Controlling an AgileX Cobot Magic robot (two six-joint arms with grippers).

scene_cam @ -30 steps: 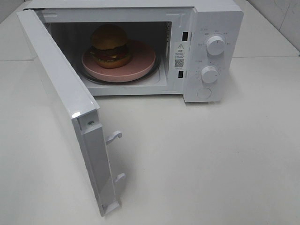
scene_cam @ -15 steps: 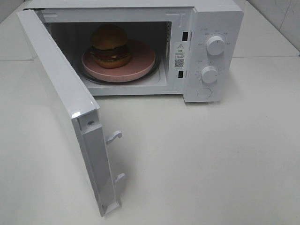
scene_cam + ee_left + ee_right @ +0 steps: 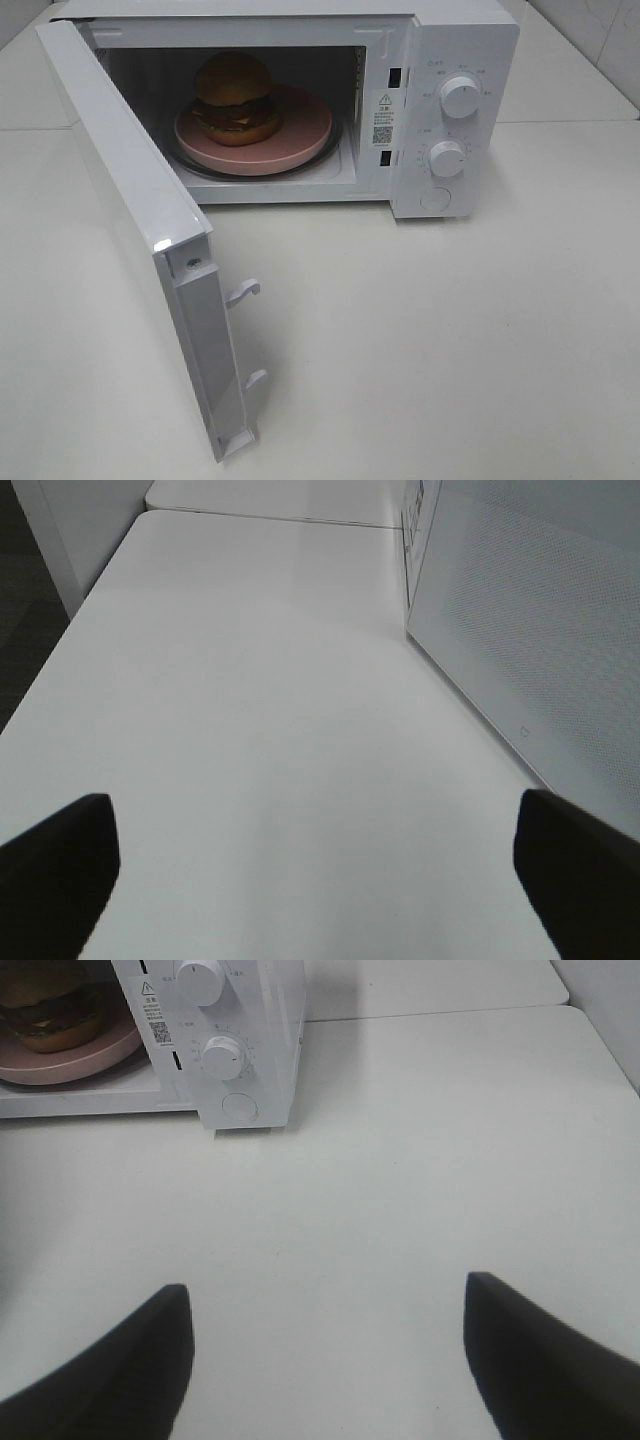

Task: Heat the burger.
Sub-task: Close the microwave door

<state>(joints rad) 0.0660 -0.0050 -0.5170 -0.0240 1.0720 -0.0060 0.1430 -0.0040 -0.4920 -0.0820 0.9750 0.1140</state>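
The burger (image 3: 235,98) with its domed brown bun sits on a pink plate (image 3: 300,135) inside the white microwave (image 3: 455,60), whose door (image 3: 140,210) hangs wide open toward the front left. The right wrist view catches the burger (image 3: 45,1010) and plate (image 3: 80,1060) at the cavity's edge. My left gripper (image 3: 320,880) is open over bare table beside the door's outer face (image 3: 540,630), nothing between its fingers. Well in front of the control panel, my right gripper (image 3: 325,1360) is open and holds nothing. Neither gripper shows in the exterior view.
Two knobs (image 3: 460,97) (image 3: 447,158) and a round button (image 3: 436,199) line the microwave's right panel. Door latches (image 3: 243,292) stick out from the door's edge. The white table (image 3: 450,350) stretches in front; its left edge (image 3: 50,660) drops to a dark floor.
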